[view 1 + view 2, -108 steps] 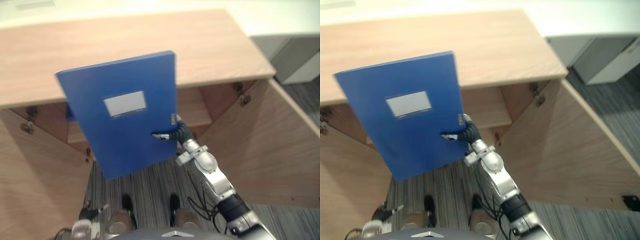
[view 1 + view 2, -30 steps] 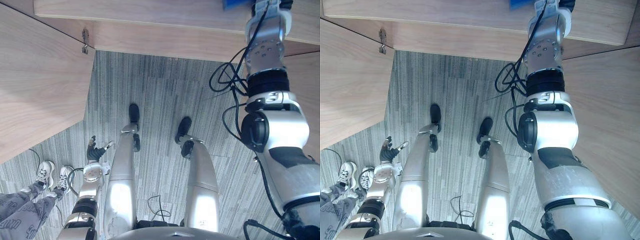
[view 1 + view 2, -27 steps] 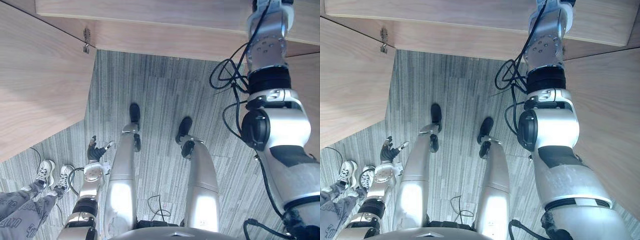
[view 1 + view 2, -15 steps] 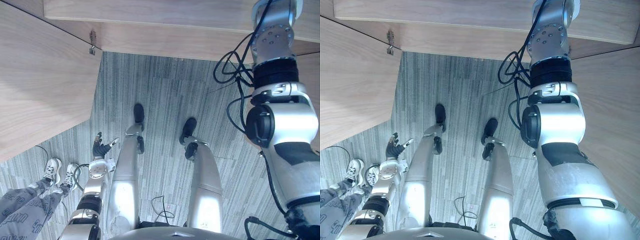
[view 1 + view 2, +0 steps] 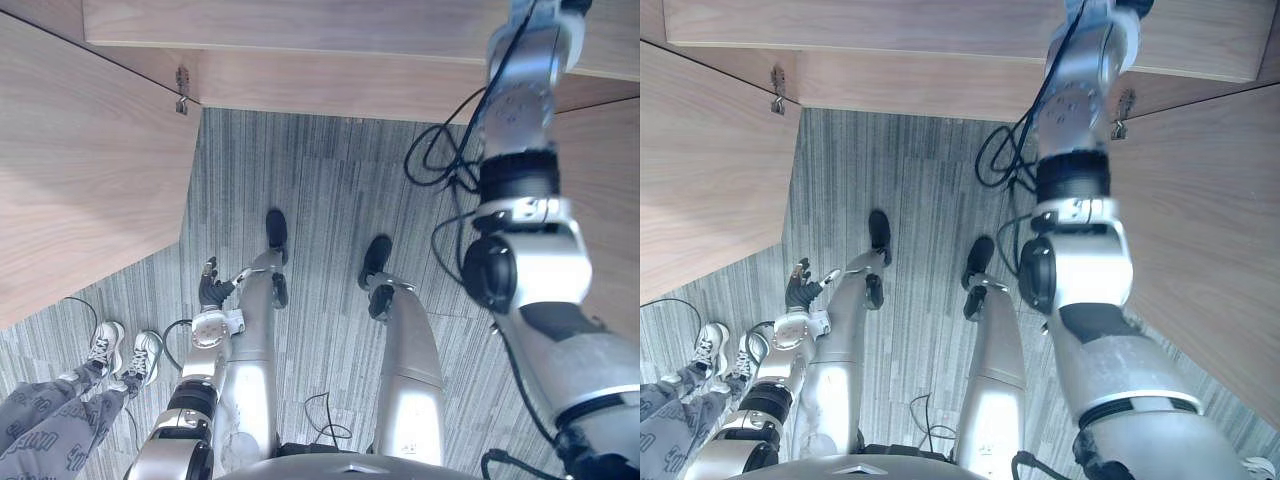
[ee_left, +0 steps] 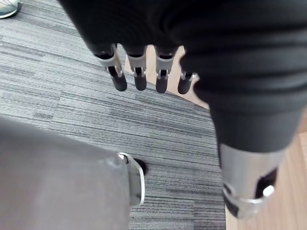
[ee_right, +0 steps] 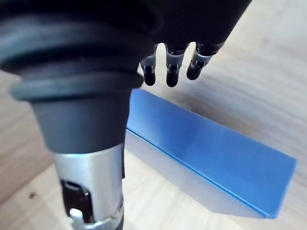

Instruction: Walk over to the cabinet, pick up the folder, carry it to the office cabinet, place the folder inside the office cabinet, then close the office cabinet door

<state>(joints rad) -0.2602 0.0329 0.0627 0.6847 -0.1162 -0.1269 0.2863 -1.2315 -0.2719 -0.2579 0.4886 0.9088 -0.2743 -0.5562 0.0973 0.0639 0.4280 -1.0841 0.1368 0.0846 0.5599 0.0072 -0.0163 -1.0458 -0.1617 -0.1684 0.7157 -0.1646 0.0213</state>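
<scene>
— Grey striped carpet underfoot, from the left eye?
— Yes, running up to a light wood office cabinet whose left door stands swung open. The left robot hand hangs low beside the leg. Near that arm stand a person's legs in grey patterned trousers and white trainers.
— And the right eye?
— Same scene. The right door is open too, and the right arm stretches up across the cabinet's front.
— Left wrist?
— Fingers straight and loosely spread above the carpet, touching nothing.
— Right wrist?
— The right robot hand is spread, fingers straight in a row, gripping nothing. Close by it the blue box-shaped folder lies on pale wooden boards. Whether the fingertips touch it, I cannot tell.
</scene>
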